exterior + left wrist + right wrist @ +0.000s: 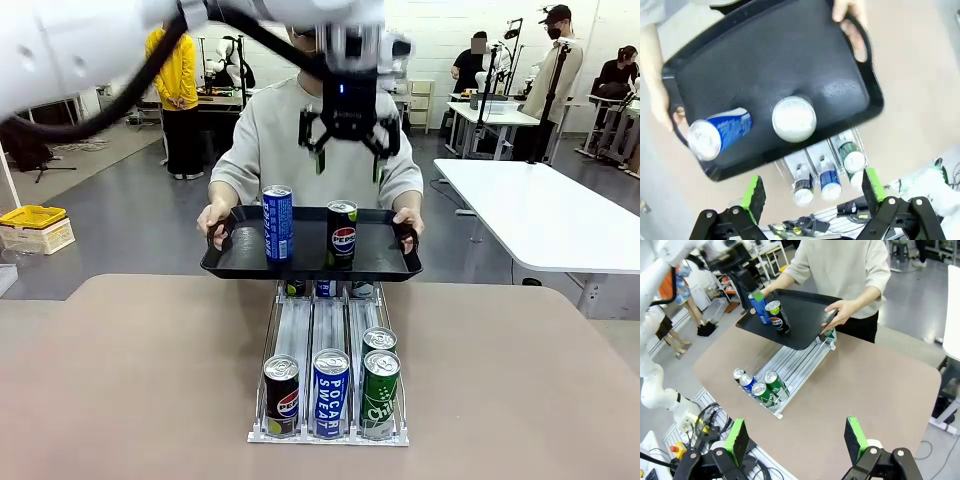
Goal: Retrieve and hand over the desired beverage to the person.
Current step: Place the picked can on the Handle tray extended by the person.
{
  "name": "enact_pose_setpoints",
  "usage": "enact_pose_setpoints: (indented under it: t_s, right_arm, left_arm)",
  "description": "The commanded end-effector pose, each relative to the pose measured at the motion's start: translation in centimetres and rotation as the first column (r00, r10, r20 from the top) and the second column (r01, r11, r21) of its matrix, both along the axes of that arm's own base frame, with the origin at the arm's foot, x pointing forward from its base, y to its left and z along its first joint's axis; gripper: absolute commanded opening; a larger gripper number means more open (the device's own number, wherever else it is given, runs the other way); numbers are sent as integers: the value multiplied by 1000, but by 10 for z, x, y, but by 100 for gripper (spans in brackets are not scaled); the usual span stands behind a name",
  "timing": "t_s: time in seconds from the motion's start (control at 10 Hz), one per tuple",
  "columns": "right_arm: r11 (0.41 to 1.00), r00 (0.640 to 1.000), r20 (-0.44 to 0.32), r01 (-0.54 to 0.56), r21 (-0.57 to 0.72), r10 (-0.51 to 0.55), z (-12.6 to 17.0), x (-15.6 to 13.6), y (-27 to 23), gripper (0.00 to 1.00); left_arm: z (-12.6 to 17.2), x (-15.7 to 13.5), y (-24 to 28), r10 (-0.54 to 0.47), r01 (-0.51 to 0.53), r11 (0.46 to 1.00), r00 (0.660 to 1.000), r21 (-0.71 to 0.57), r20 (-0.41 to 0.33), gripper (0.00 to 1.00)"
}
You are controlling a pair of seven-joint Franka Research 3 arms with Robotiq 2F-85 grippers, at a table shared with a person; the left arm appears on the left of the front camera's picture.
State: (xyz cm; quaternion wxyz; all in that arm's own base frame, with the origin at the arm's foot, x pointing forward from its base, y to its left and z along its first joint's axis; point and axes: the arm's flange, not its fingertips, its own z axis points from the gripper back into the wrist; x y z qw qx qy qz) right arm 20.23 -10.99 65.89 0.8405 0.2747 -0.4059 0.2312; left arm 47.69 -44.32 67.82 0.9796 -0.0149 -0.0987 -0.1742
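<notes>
1. The person [300, 140], centre of the front view behind the table, holds a black tray [232, 266] by both handles, level over the far end of the can rack [328, 335].
2. 2 cans stand upright on the tray: a blue can [277, 222] on the left and a black Pepsi can [342, 234] just beside it on the right, apart from each other.
3. The left gripper [348, 160] hangs above the Pepsi can, upper centre of the front view, jaws spread wide and holding nothing; the left wrist view looks straight down onto the can's silver top between the green pads.
4. The right gripper [797, 440] sits at the bottom of its own view, jaws spread and empty, well back from the rack.
5. Judged from this, the delivery looks largely done (the Pepsi can appears set down and let go), and the arm only needs to clear the tray.
6. In the rack's near end, lower centre, remain a Pepsi, a Pocari Sweat and 2 green cans.
</notes>
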Motion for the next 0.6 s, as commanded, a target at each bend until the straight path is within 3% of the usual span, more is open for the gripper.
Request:
enact_pose_setpoints:
  t_s: [0.0,0.2,0.5]
  right_arm:
    - [999,999,13,-33,21,33,0,1,1,100]
    - [999,999,13,-33,21,33,0,1,1,100]
    - [999,999,13,-33,21,33,0,1,1,100]
  left_arm:
    - [7,-86,73,-170,180,981,978,-72,125,100]
    - [-4,-139,117,-268,281,959,942,-37,203,100]
    - [-36,-159,186,-272,295,954,929,-59,250,100]
